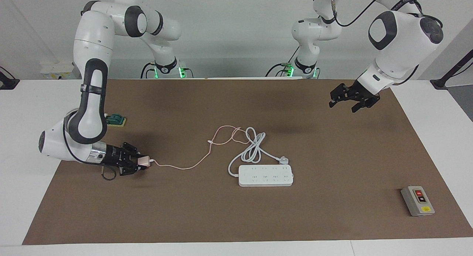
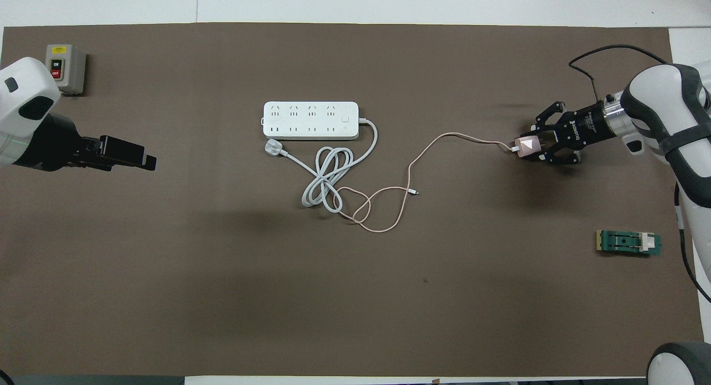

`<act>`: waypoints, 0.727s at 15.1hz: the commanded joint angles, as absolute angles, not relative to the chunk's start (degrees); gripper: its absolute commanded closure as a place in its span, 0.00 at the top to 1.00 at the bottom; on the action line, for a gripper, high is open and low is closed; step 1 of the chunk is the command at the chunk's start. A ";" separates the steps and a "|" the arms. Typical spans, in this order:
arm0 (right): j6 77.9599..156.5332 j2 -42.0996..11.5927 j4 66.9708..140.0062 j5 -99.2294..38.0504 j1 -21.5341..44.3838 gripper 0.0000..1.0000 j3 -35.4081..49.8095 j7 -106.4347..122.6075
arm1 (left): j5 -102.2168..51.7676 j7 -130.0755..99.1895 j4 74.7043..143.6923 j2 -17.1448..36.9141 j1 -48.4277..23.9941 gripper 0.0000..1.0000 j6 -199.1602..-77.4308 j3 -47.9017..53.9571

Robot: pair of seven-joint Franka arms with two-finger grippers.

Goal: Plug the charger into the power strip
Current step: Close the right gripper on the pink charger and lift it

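From my station, nearest the robots I see the left gripper [image 1: 349, 101] hanging in the air over the bare brown mat [image 1: 236, 219] at the left arm's end, its fingers spread apart and holding nothing; that arm waits. A green block [image 2: 629, 243] lies on the mat toward the right arm's end, nearer the robots than the right gripper. The right gripper [image 1: 142, 162] sits low at the mat at its own end of the table, tilted partway, its fingers clamped on the charger [image 1: 144, 161]. The charger's thin pink cable [image 1: 184, 167] runs from it along the mat toward the middle and loops in among the thick white cord [image 1: 251, 145]. Farther from the robots than those coils lies the power strip [image 1: 265, 175], flat, sockets up, well apart from the charger, with a white plug [image 1: 283, 160] just beside it. Farthest out, toward the left arm's end, stands a grey switch box [image 1: 417, 201]
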State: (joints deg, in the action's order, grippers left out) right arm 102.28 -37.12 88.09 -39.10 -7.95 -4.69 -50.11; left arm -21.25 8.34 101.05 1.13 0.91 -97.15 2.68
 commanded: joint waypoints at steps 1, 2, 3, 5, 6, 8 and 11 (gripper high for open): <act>99.07 -35.68 82.90 -39.81 -5.02 0.00 -4.22 -59.12 | -27.93 9.93 101.78 1.93 2.99 1.00 -97.38 2.72; 97.66 -35.34 80.97 -39.90 -3.70 0.00 -4.22 -62.02 | -29.69 9.93 101.69 2.54 2.90 1.00 -97.64 2.72; 96.60 -34.90 79.03 -39.99 -2.13 0.00 -4.13 -65.36 | -31.88 10.02 101.69 3.59 2.81 1.00 -98.17 2.81; 95.54 -34.11 76.65 -40.08 0.69 0.00 -4.04 -71.25 | -39.16 9.93 101.60 5.70 2.90 1.00 -99.92 2.72; 95.45 -33.67 75.86 -40.17 1.83 0.00 -3.17 -73.89 | -42.24 10.02 101.60 6.84 2.90 1.00 -100.71 2.81; 96.06 -32.79 74.71 -41.22 3.07 0.00 -0.54 -78.03 | -50.06 10.63 102.04 7.91 2.90 1.00 -100.90 2.81; 99.21 -32.08 74.18 -41.13 8.51 0.00 -0.09 -83.92 | -60.16 15.27 104.66 8.26 2.90 1.00 -101.07 2.81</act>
State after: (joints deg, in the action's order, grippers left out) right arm 97.17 -32.22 74.83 -39.76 5.93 -0.27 -80.60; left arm -53.60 11.62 101.58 8.93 2.57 -99.98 2.72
